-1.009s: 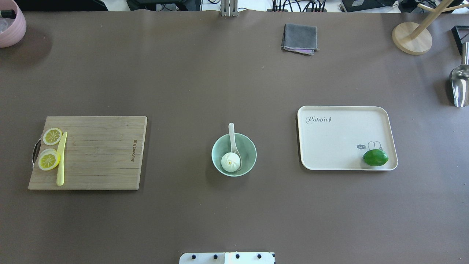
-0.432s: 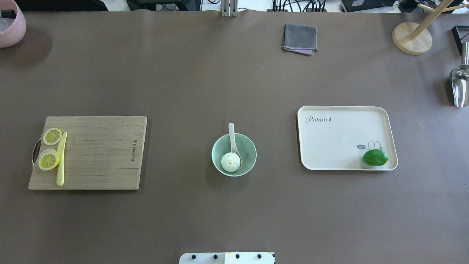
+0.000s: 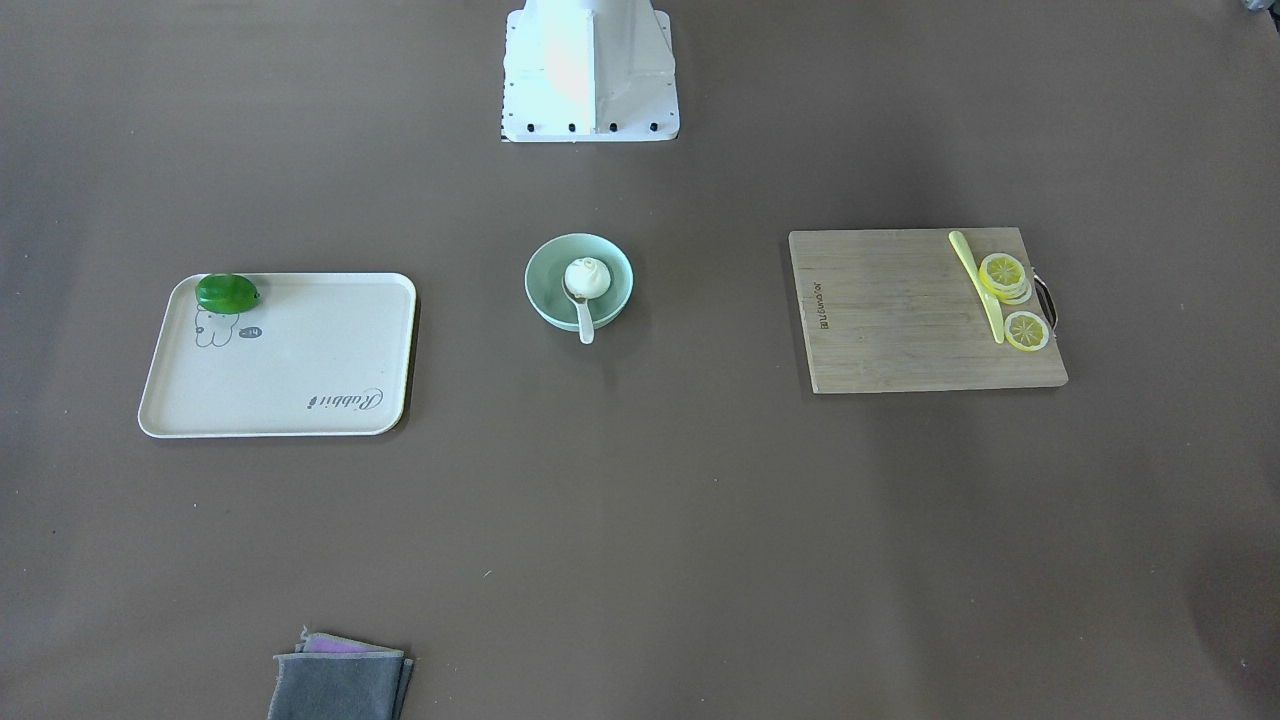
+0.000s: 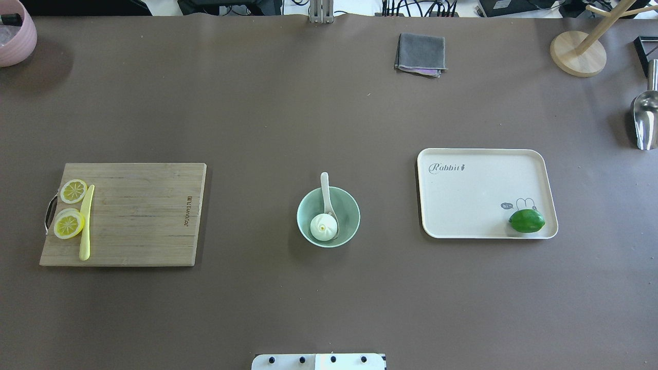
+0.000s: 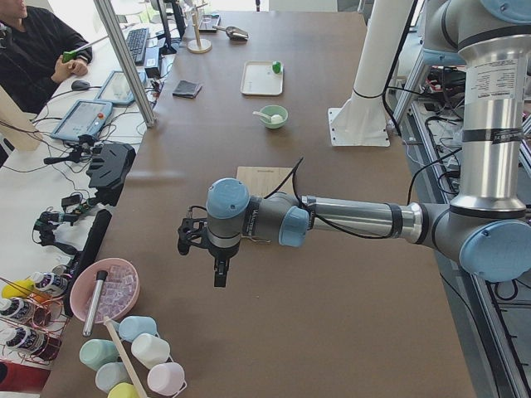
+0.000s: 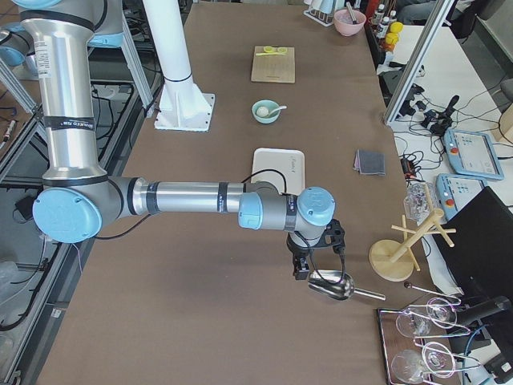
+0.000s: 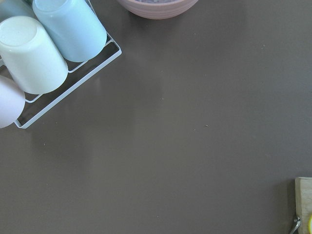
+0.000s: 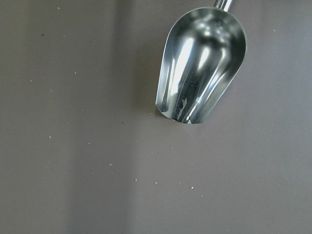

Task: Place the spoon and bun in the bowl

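The pale mint-green bowl [image 4: 352, 211] stands at the table's middle, in front of the robot's base. The white bun [image 4: 323, 227] lies inside it. The white spoon [image 4: 325, 186] rests in the bowl beside the bun, its handle leaning over the far rim. The front-facing view shows the same: bowl [image 3: 546, 300], bun [image 3: 588, 277], spoon [image 3: 585, 324]. My left gripper [image 5: 220, 272] hangs over bare table far out at the left end. My right gripper [image 6: 301, 269] hangs at the right end beside a metal scoop. Whether either is open or shut I cannot tell.
A wooden cutting board [image 4: 144, 216] with lemon slices [image 4: 69, 224] and a pale-yellow knife [image 4: 86, 226] lies left. A cream tray [image 4: 478, 190] with a lime [image 4: 526, 221] lies right. Grey cloth [image 4: 420, 54], metal scoop [image 8: 200, 68], pink bowl [image 4: 13, 36] and wooden stand [image 4: 578, 51] sit at the edges.
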`<state>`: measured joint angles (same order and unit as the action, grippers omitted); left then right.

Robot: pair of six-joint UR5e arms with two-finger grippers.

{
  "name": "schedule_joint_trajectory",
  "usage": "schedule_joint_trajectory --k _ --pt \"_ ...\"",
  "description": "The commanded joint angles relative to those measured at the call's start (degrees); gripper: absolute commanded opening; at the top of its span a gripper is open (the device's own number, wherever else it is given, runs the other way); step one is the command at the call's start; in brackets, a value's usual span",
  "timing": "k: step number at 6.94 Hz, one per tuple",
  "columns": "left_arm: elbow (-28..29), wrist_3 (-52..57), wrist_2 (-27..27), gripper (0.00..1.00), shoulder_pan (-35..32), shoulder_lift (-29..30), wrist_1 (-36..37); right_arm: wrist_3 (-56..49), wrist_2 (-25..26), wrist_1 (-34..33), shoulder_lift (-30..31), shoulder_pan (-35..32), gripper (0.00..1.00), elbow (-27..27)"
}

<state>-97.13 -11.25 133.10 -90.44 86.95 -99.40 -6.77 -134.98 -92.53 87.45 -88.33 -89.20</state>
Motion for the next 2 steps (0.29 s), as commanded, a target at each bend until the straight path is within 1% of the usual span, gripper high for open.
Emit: schedule_joint_trajectory --k 1,2 --pt "-0.2 0.0 0.1 0.98 0.0 0.0 0.6 0.0 0.1 0.1 -0.1 0.0 1.0 0.0" --pt "-0.1 0.0 0.1 0.98 0.0 0.0 0.6 0.0 0.1 0.1 -0.1 0.0 1.0 0.0"
